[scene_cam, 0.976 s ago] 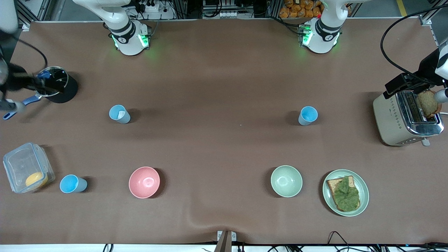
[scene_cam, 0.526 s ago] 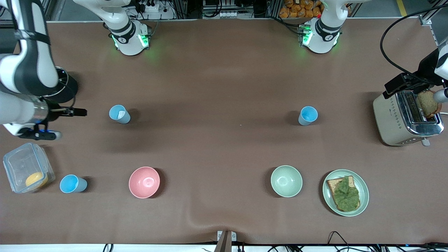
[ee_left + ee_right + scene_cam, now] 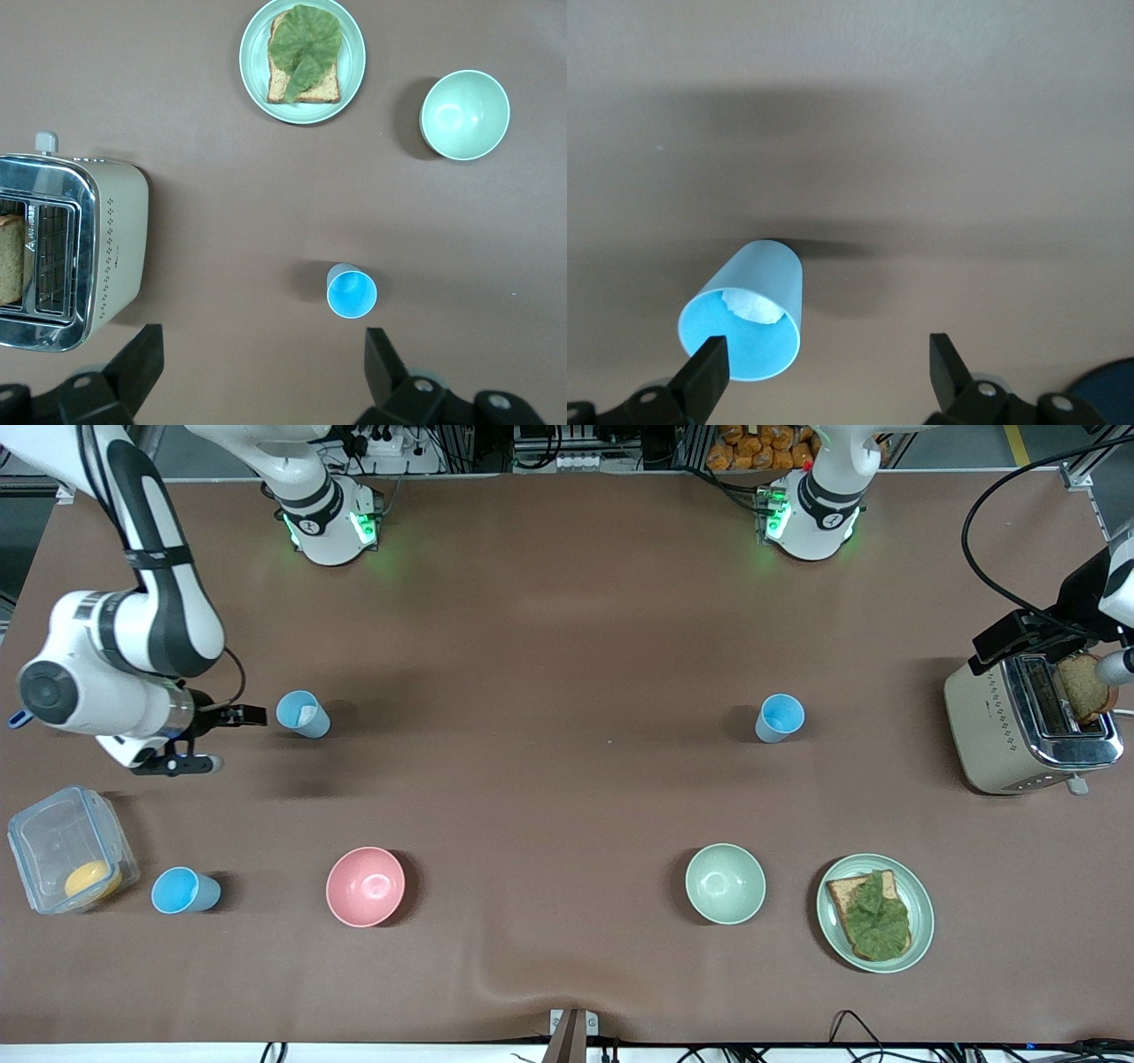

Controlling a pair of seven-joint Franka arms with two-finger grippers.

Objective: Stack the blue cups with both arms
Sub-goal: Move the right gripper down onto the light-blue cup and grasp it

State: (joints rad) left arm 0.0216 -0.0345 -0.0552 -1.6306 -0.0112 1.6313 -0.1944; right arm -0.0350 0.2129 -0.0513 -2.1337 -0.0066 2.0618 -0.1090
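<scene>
Three blue cups stand upright on the brown table. One with a white patch inside [image 3: 301, 714] [image 3: 749, 305] is toward the right arm's end. My right gripper [image 3: 232, 738] [image 3: 826, 354] is low beside it, open, one fingertip [image 3: 707, 363] just short of its rim. A second blue cup [image 3: 780, 717] [image 3: 352, 293] stands toward the left arm's end. My left gripper [image 3: 263, 341] hangs open and empty high over the table between that cup and the toaster. The third blue cup [image 3: 184, 891] is nearer the front camera, beside a clear box.
A pink bowl [image 3: 365, 886] and a pale green bowl [image 3: 725, 883] [image 3: 464, 114] sit nearer the front camera. A plate with leaf-topped bread [image 3: 875, 912] [image 3: 302, 58] lies beside the green bowl. A toaster [image 3: 1028, 722] [image 3: 71, 252] holds bread. A clear box [image 3: 71, 849] holds something yellow.
My right arm has swung in from the table's end toward the cup with the white patch, bringing its open gripper beside it. The left arm and the cups have not moved.
</scene>
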